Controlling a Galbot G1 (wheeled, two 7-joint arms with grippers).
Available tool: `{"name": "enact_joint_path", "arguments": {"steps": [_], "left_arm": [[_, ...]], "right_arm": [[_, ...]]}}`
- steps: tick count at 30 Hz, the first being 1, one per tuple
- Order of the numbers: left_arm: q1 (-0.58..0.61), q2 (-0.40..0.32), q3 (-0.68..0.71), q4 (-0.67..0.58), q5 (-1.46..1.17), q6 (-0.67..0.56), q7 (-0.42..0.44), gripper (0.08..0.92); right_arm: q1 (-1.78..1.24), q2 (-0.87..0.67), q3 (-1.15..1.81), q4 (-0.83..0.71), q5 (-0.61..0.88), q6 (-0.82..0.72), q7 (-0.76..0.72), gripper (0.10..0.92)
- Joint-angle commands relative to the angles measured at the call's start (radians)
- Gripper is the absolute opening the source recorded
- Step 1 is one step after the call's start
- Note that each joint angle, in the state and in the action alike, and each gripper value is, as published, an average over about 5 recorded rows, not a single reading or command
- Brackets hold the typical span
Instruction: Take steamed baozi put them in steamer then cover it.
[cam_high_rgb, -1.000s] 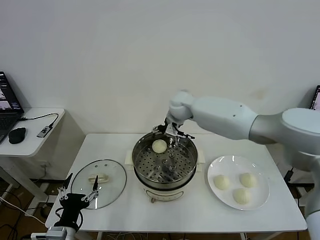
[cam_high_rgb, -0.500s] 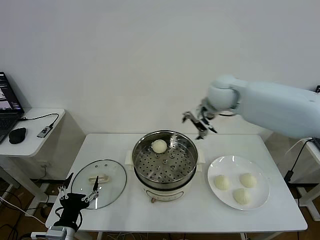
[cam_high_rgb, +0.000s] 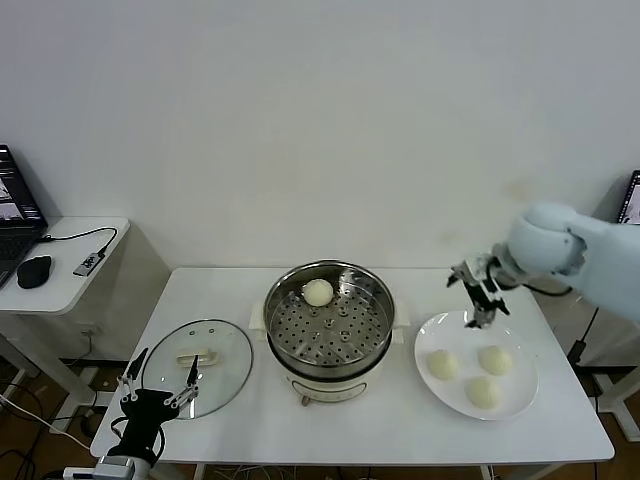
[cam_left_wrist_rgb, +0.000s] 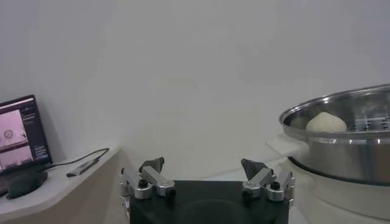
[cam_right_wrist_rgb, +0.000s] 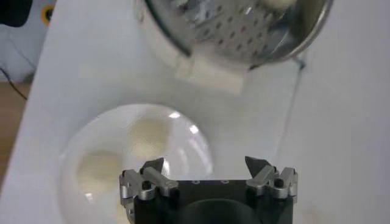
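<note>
Now that my right gripper (cam_high_rgb: 482, 297) has swung empty, fingers spread, from the steamer (cam_high_rgb: 329, 317) mid-table to the plate (cam_high_rgb: 477, 362) near the right edge — one baozi (cam_high_rgb: 318, 292) sits inside, three remain; left gripper (cam_high_rgb: 158, 392) idles, spread, off the front-left corner.

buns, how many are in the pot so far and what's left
Done: one bun sits in the steamer. In hand: the open, empty right pincer hangs above the plate. Left: three buns on that plate, then the glass lid, lying beside the steamer.
</note>
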Motion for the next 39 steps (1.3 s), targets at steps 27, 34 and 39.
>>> {"name": "enact_joint_path", "arguments": {"steps": [27,34,39], "left_arm": [[-0.002,-0.009,0.009,0.027,0.016,-0.002,0.003,0.823],[-0.008,-0.010,0.008,0.032,0.015,-0.002,0.002,0.823],[-0.012,-0.010,0.010,0.036,0.016,-0.002,0.001,0.823]], "right_arm": [[-0.629,0.188,0.453,-0.291,-0.187,0.039,0.044,0.823],[-0.645,0.207,0.463,-0.310,-0.209,0.041,0.047,0.823],[-0.657,0.213,0.476,-0.317,-0.222,0.044,0.050,0.823]]}}
